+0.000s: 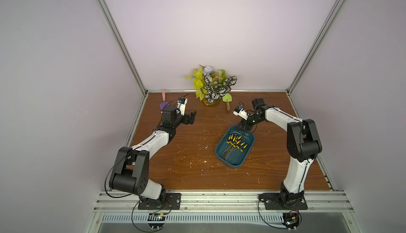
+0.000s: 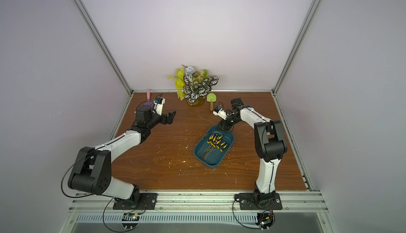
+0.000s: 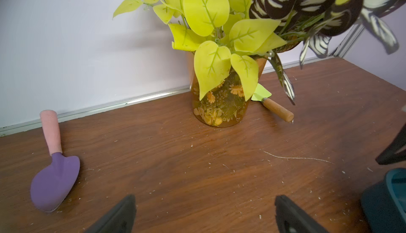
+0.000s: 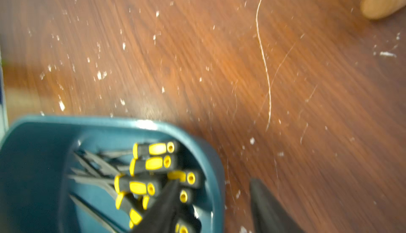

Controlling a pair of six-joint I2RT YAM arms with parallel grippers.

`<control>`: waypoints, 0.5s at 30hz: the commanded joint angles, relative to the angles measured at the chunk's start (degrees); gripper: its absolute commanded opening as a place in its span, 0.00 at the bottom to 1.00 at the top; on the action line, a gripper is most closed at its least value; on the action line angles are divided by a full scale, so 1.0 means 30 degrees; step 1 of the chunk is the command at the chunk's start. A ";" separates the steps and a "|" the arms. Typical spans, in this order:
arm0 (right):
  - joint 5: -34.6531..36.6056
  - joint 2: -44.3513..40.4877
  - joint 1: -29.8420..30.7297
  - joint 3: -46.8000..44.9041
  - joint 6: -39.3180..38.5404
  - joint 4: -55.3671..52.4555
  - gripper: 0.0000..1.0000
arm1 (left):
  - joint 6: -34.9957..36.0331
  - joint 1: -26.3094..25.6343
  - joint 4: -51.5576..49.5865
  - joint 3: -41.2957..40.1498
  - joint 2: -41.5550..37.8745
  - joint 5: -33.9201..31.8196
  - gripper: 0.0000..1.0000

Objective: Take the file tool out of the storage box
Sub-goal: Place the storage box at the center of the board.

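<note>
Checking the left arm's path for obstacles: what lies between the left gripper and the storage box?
Only bare, white-flecked tabletop. In both top views no object lies between the left gripper and the storage box.

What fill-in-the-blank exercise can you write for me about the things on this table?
1. The storage box holds file tools with black and ____ handles.
2. The trowel with the pink handle has a ____ blade.
3. The green trowel has a handle made of ____.
4. The potted plant stands between the ____ trowels.
Missing words: yellow, purple, wood, two
</note>
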 commanded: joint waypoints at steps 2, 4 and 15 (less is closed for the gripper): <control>-0.0353 -0.1549 -0.0356 0.0274 0.2912 0.2173 0.74 | 0.1016 -0.0262 -0.3422 0.1351 -0.0232 0.1274 1.00; -0.0177 -0.3365 -0.0766 -0.1605 0.4533 0.5537 0.74 | 0.1746 -0.0783 -0.4679 0.1824 -0.0205 0.2095 0.99; 0.2261 -0.9122 -0.5234 -0.8513 1.3785 1.4918 0.71 | 0.1401 -0.5271 -0.6063 0.3254 0.3146 0.3665 1.00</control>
